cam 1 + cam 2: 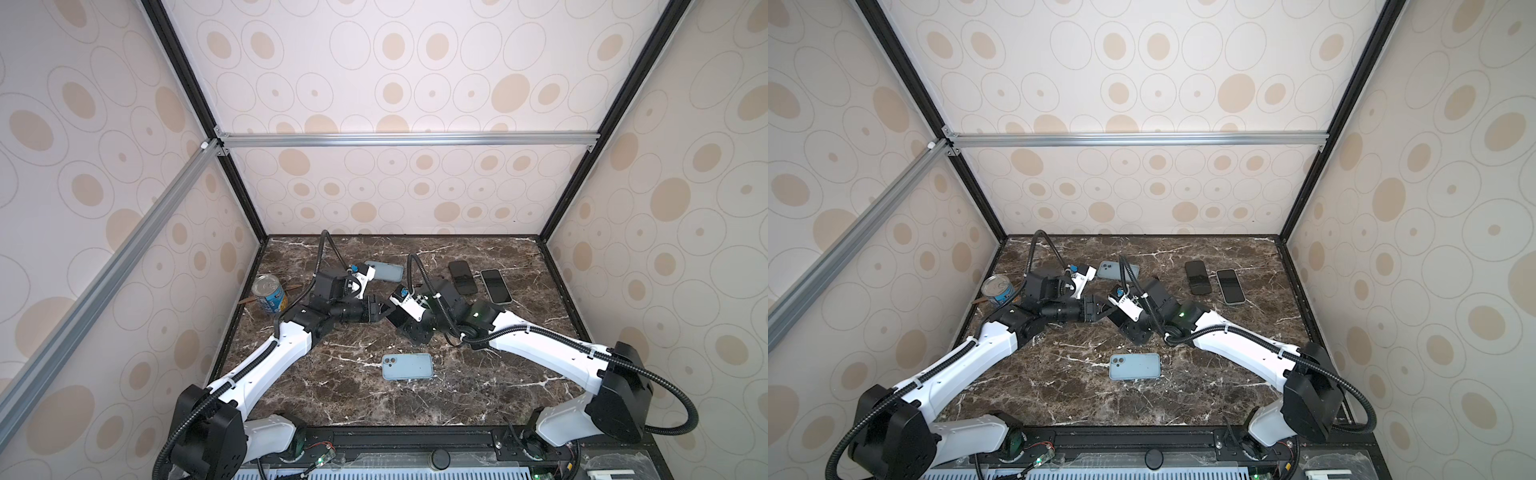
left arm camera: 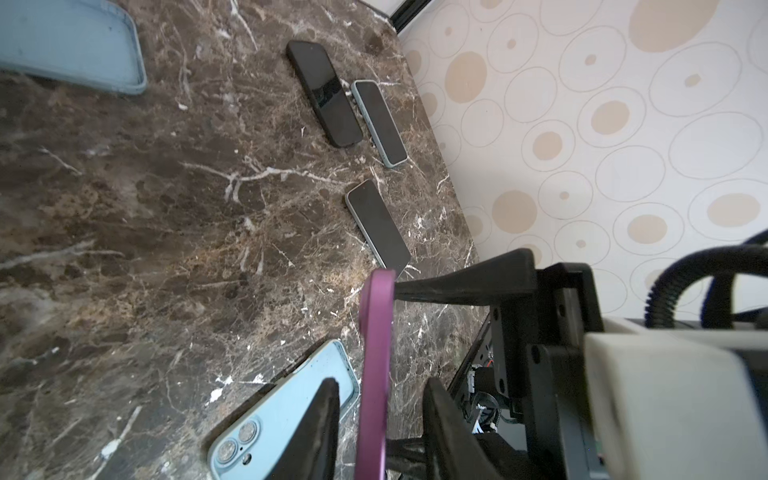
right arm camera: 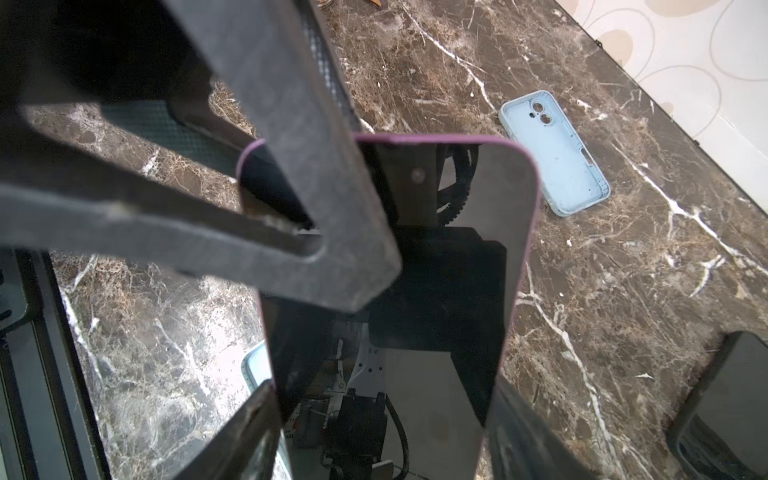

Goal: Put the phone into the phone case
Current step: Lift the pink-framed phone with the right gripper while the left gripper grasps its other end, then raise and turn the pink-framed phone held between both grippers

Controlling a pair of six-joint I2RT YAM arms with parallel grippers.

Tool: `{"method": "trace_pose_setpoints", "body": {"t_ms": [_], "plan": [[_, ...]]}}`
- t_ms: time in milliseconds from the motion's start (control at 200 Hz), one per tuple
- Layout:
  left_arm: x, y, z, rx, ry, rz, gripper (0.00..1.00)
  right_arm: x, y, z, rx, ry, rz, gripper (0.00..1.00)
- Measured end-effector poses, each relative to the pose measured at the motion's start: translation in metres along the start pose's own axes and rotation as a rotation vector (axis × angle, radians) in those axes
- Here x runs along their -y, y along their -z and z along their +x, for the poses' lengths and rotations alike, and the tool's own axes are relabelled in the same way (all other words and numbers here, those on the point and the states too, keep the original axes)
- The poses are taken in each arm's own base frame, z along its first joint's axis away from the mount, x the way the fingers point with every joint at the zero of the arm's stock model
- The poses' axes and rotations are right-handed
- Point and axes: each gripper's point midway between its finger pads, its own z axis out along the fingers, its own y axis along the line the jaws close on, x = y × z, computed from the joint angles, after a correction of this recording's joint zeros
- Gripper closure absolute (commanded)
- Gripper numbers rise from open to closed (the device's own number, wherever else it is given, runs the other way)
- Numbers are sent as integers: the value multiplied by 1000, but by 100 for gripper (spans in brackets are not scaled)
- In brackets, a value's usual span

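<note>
- The dark marble table (image 1: 478,390) carries everything.
- The right gripper (image 3: 384,382) is clamped on the purple-edged phone (image 3: 478,249) across its width. It grips the two long edges, so its jaws stand wide. The phone is held clear of the table over the middle, standing on edge.
- The left gripper (image 2: 381,380) straddles the same phone (image 2: 374,353) from face to back with narrow jaws. The left wrist view shows a sliver of gap on each side, so it is not yet pinching.
- A can (image 1: 270,293) stands upright near the table's left edge.
- A blue phone (image 1: 407,366) lies face down near the front middle, with its camera lenses up.
- The pale blue phone case (image 3: 555,153) lies empty with its hollow side up. It is at the far middle of the table (image 1: 384,272), well apart from the held phone.
- A black phone (image 1: 462,277) and a pale-rimmed phone (image 1: 495,286) lie side by side at the far right, screens up.
- A third bare phone (image 2: 378,226) lies screen up and shows only in the left wrist view.
- A thin brown stick (image 1: 248,300) pokes out beside the can.
</note>
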Motion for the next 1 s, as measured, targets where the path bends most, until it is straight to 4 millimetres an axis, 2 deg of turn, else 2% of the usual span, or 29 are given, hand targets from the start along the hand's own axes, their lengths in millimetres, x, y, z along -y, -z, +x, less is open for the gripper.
{"method": "trace_pose_setpoints", "body": {"t_ms": [270,365,430,495,565,630,750,905,1000], "plan": [[6,8,-3,20,-13,6,100,-3,2,-6,14,14,-2,49],[8,10,-4,30,-15,8,100,-4,4,-9,21,19,-2,48],[9,12,-5,39,-18,8,100,-4,6,-10,26,21,-2,40],[10,15,-6,51,-20,6,100,-4,8,-13,33,22,3,23],[13,19,-10,74,-26,5,100,-2,11,-19,45,11,19,12],[14,24,-14,106,-32,-8,100,1,18,-33,85,-14,33,0],[23,43,-28,204,-60,-25,100,4,40,-73,198,-51,34,0],[46,81,-54,388,-133,-28,100,13,88,-134,393,-131,29,0],[60,104,-68,498,-168,-29,100,28,121,-153,506,-230,24,0]]}}
